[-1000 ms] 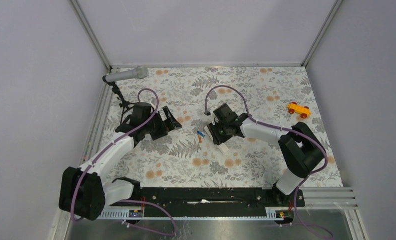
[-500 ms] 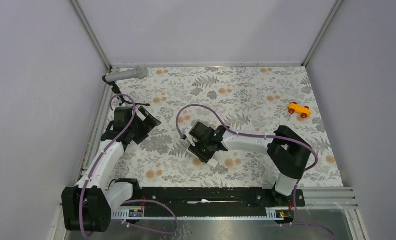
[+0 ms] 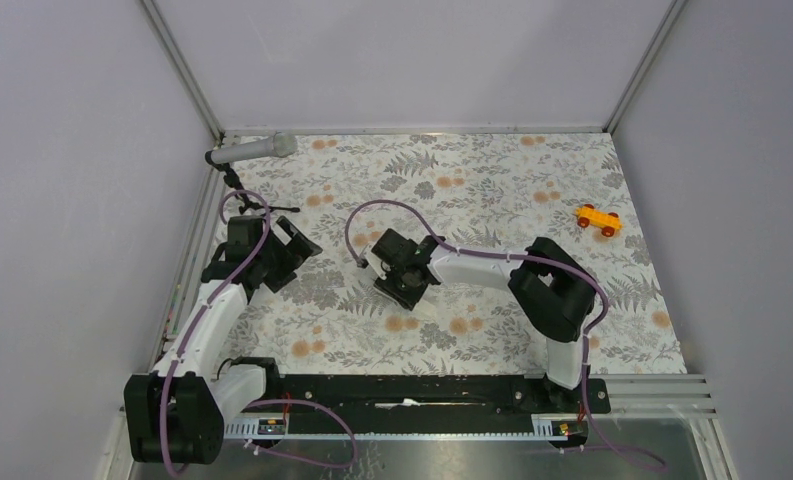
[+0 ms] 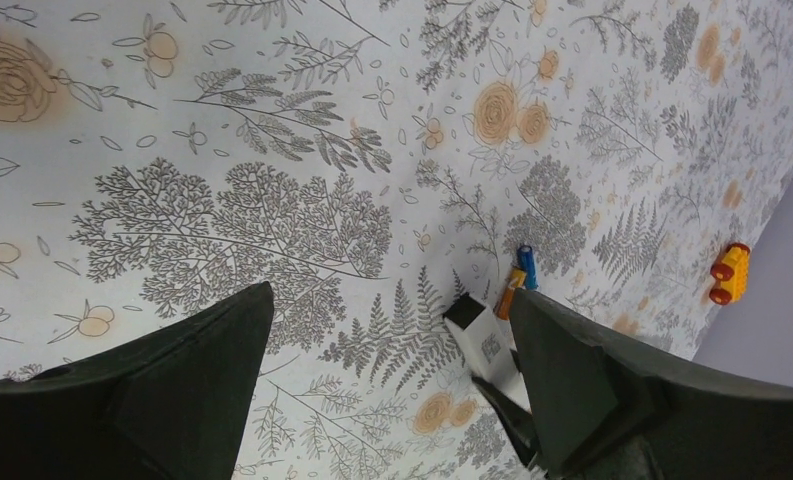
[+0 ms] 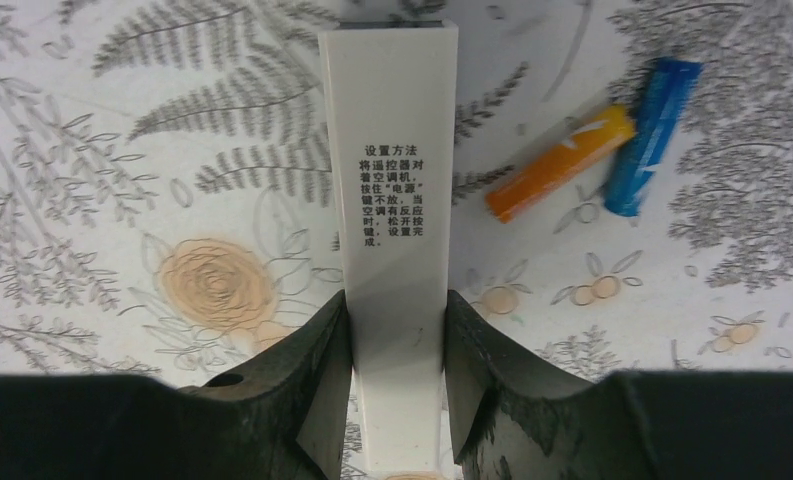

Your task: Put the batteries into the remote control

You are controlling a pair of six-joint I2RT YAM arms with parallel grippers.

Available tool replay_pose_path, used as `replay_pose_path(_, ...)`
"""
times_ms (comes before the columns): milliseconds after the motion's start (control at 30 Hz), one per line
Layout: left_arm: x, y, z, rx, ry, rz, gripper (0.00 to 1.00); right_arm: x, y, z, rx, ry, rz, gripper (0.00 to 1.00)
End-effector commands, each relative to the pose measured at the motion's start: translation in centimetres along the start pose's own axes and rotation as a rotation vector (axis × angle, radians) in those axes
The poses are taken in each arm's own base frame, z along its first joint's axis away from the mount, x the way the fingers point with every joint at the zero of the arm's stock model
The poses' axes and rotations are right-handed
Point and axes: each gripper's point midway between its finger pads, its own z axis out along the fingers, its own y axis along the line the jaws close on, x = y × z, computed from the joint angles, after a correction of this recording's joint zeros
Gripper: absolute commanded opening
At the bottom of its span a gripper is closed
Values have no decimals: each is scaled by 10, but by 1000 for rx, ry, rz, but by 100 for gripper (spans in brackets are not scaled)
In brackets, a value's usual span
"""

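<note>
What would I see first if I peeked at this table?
Probably the right gripper pinching a long white remote control near the middle of the flowery table. Right beside it lie an orange battery and a blue battery, close together. Far off toward the right edge sits a little orange-yellow toy car.

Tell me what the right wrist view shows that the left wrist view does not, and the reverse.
Only the right wrist view: sharp lines of print on the remote, and the right tool shut on its two long edges.
Only the left wrist view: the orange car, and the left tool open, holding nothing.
Both: the remote, the orange and blue batteries lying beside it and touching each other, and the floral cloth.
</note>
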Motion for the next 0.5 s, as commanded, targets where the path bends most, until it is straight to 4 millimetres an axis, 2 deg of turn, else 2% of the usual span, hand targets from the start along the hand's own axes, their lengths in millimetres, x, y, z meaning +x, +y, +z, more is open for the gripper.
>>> replay_pose_path(0,-1,-24,-4,124,23,55,96,13,-29,10,29,73,-24,31)
replay_pose_path(100,8,-27,1,160,73,60,96,5,-20,9,-41,54,-69,38)
replay_pose_path(133,10,-29,2,177,88,63,96,3,-18,8,-52,51,-66,43)
replay_pose_path(200,14,-33,4,201,114,62,96,-3,-13,3,-76,39,-37,63)
replay_pose_path(300,16,-38,7,227,139,61,96,-12,-10,-12,-104,-17,52,79)
replay_pose_path(367,17,-40,8,232,153,56,96,-18,-16,-30,-107,-79,146,86)
replay_pose_path(467,23,-39,13,230,186,31,96,-14,-35,-51,-66,-132,354,92)
